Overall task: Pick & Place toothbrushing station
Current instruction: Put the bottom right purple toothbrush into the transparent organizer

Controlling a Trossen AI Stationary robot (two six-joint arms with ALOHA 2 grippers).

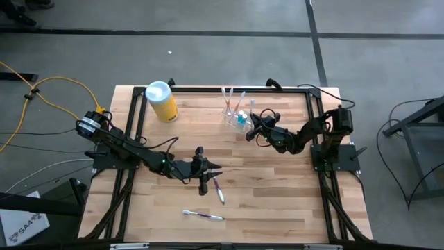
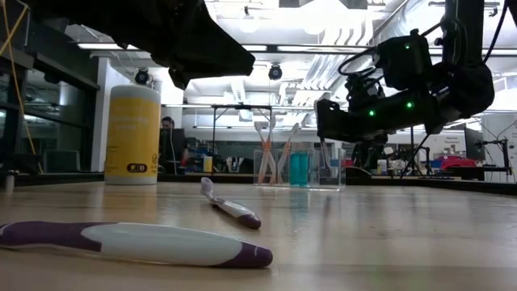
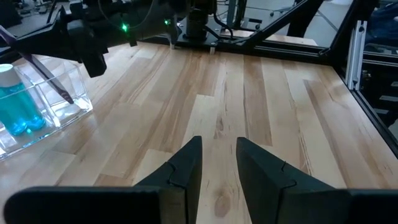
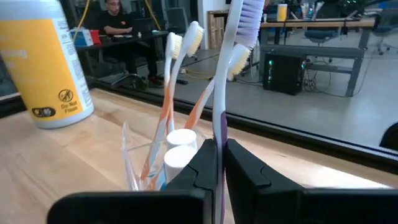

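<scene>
The clear plastic holder (image 1: 236, 115) stands at the table's far middle, with orange-and-white toothbrushes (image 4: 169, 93) leaning in it and a blue bottle (image 3: 15, 106). My right gripper (image 1: 251, 126) is at the holder's right end, shut on a white-and-purple toothbrush (image 4: 225, 74). My left gripper (image 3: 219, 163) is open and empty over the table's middle (image 1: 208, 171). One purple-and-white toothbrush (image 1: 218, 189) lies flat on the table just near of the left gripper, and another (image 1: 203, 215) lies nearer the front edge. My right gripper pinches the toothbrush's handle (image 4: 220, 127) between its two fingers. The fingers come about level from the table's right side and lie across the handle. The brush stands upright with its bristle head (image 4: 249, 14) up. Its lower end is below the fingers, down in the holder.
A yellow canister (image 1: 161, 101) with a pale blue lid stands at the table's far left. A black frame (image 1: 208, 89) runs round the table's edges. Bare wood lies at the near right. A person sits in the room behind the table (image 4: 115, 18).
</scene>
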